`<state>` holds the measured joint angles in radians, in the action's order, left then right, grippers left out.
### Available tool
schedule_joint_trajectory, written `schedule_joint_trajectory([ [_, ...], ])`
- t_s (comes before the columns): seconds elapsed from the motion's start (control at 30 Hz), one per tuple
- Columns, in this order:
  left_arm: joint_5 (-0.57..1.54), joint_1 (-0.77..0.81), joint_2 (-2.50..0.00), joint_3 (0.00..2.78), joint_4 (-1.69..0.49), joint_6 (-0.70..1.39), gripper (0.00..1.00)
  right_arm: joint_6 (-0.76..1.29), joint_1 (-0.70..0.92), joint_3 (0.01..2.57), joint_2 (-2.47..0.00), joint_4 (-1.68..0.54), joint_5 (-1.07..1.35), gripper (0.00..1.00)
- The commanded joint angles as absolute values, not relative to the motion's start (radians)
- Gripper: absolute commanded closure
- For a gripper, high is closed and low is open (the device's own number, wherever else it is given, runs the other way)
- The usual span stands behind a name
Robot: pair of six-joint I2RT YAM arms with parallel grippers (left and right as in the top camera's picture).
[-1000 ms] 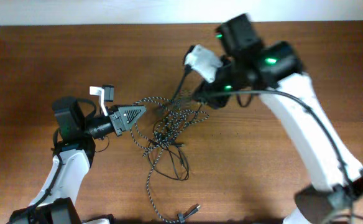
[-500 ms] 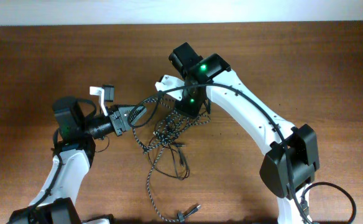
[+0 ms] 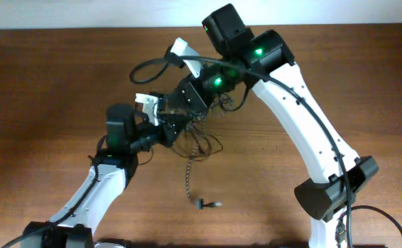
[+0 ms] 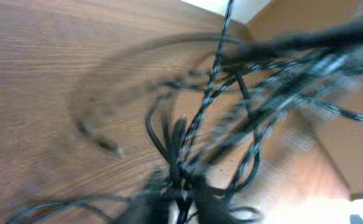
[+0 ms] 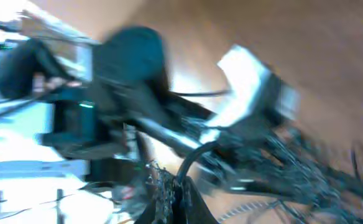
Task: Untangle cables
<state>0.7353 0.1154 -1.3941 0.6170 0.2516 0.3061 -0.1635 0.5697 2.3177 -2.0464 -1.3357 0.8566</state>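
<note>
Overhead and wrist views, both arms reaching over the middle of the table (image 3: 63, 76). The cables (image 3: 204, 124) form one knotted bundle just behind centre, bunched against the two gripper heads, which I see nearly touching each other. From the bundle the braided cable (image 3: 187, 176) runs toward the front edge in an almost straight line, ending near a small plug (image 3: 206, 203) that lies on the wood. Loops of the plain black cable (image 3: 211, 145) spread just to the right of that line.

Left gripper (image 3: 171, 129): enters from the front left, tips in the bundle. Its wrist view is smeared. Speckled and black strands fan out across the frame and gather to one point at the bottom edge, where the jaws stand close together. I cannot tell whether they pinch the strands or merely flank them.

Right gripper (image 3: 185, 103): comes down from the far side onto the left end of the bundle, jaws fully closed. Its wrist view, also blurred, shows speckled strands at the fingertips. I cannot tell whether any strand is caught between them
</note>
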Motion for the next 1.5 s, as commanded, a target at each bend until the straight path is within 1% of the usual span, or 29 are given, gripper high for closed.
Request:
schedule_joint_trajectory([
  [0.0, 0.447, 0.205, -1.389, 0.623, 0.196, 0.298, 1.00, -0.258, 0.496, 2.367, -2.007, -1.309, 1.254, 0.96],
  [0.1, 0.271, 0.220, -1.389, 0.623, 0.044, 0.298, 1.00, -0.257, 0.323, 2.373, -2.007, -1.169, 1.260, 0.96],
  [0.13, 0.239, 0.220, -1.388, 0.623, 0.009, 0.298, 1.00, -0.254, 0.264, 2.373, -2.007, -1.143, 1.198, 0.96],
  [0.17, 0.239, 0.220, -1.388, 0.623, -0.010, 0.298, 1.00, -0.249, 0.198, 2.373, -2.007, -1.145, 1.043, 0.96],
  [0.2, 0.243, 0.220, -1.388, 0.623, -0.013, 0.314, 1.00, -0.165, 0.133, 2.373, -2.007, -1.177, 0.810, 0.96],
  [0.23, 0.268, 0.220, -1.388, 0.623, -0.007, 0.341, 1.00, -0.144, 0.109, 2.373, -2.007, -1.216, 0.746, 0.92],
  [0.27, 0.450, 0.220, -1.388, 0.623, 0.077, 0.344, 1.00, -0.145, 0.085, 2.373, -2.007, -1.293, 0.712, 0.62],
  [0.3, 0.559, 0.220, -1.388, 0.623, 0.160, 0.345, 1.00, -0.146, 0.084, 2.373, -2.007, -1.330, 0.690, 0.49],
  [0.33, 0.611, 0.220, -1.388, 0.623, 0.255, 0.397, 1.00, -0.145, 0.086, 2.373, -2.007, -1.382, 0.614, 0.24],
  [0.37, 0.611, 0.202, -1.388, 0.624, 0.314, 0.548, 1.00, -0.145, 0.086, 2.372, -2.008, -1.411, 0.568, 0.13],
  [0.43, 0.657, 0.126, -1.388, 0.624, 0.321, 0.807, 1.00, -0.145, 0.086, 2.372, -2.009, -1.491, 0.537, 0.03],
  [0.5, 0.825, 0.015, -1.388, 0.624, 0.321, 0.883, 1.00, -0.146, 0.099, 2.370, -2.011, -1.569, 0.585, 0.01],
  [0.6, 0.998, -0.140, -1.388, 0.624, 0.321, 1.058, 1.00, -0.336, 0.176, 2.304, -2.012, -1.569, 0.757, 0.01],
  [0.73, 1.082, -0.176, -1.388, 0.624, 0.325, 1.070, 1.00, -0.311, 0.298, 2.019, -2.018, -1.290, 0.779, 0.01],
  [0.77, 1.090, -0.175, -1.388, 0.624, 0.325, 1.070, 1.00, -0.279, 0.316, 1.958, -2.018, -1.171, 0.777, 0.01],
  [0.8, 1.097, -0.173, -1.388, 0.624, 0.324, 1.078, 1.00, -0.249, 0.332, 1.900, -2.018, -1.034, 0.775, 0.05],
  [0.83, 1.097, -0.173, -1.388, 0.624, 0.325, 1.093, 1.00, -0.206, 0.344, 1.858, -2.018, -0.936, 0.775, 0.15],
  [0.87, 1.097, -0.173, -1.388, 0.624, 0.325, 1.114, 1.00, -0.188, 0.355, 1.836, -2.019, -0.889, 0.775, 0.16],
  [0.9, 1.096, -0.173, -1.388, 0.623, 0.329, 1.156, 1.00, -0.188, 0.376, 1.816, -2.019, -0.842, 0.767, 0.22],
  [0.97, 1.096, -0.173, -1.388, 0.624, 0.329, 1.179, 1.00, -0.118, 0.413, 1.787, -2.019, -0.778, 0.673, 0.53],
  [1.0, 1.096, -0.173, -1.388, 0.624, 0.329, 1.182, 1.00, -0.084, 0.429, 1.770, -2.019, -0.762, 0.631, 0.56],
  [1.17, 1.131, -0.173, -1.388, 0.624, 0.397, 1.213, 1.00, -0.079, 0.467, 1.754, -2.020, -0.744, 0.632, 0.57],
  [1.27, 1.168, -0.173, -1.388, 0.624, 0.434, 1.220, 1.00, -0.069, 0.467, 1.754, -2.032, -0.743, 0.635, 0.82],
  [1.3, 1.168, -0.173, -1.388, 0.624, 0.434, 1.219, 1.00, -0.070, 0.466, 1.754, -2.037, -0.744, 0.633, 0.96],
  [1.33, 1.167, -0.173, -1.388, 0.624, 0.434, 1.219, 0.99, -0.069, 0.458, 1.754, -2.037, -0.744, 0.590, 0.96],
  [1.37, 1.166, -0.173, -1.388, 0.623, 0.434, 1.157, 0.90, -0.057, 0.419, 1.754, -2.026, -0.751, 0.581, 0.96],
  [1.4, 1.164, -0.173, -1.388, 0.623, 0.428, 1.023, 0.76, -0.031, 0.367, 1.755, -2.005, -0.783, 0.557, 0.96],
  [1.43, 1.163, -0.173, -1.388, 0.623, 0.412, 0.952, 0.58, 0.009, 0.304, 1.755, -1.973, -0.835, 0.469, 0.96],
  [1.47, 1.136, -0.173, -1.388, 0.623, 0.371, 0.838, 0.35, 0.067, 0.235, 1.755, -1.934, -0.888, 0.368, 0.96],
])
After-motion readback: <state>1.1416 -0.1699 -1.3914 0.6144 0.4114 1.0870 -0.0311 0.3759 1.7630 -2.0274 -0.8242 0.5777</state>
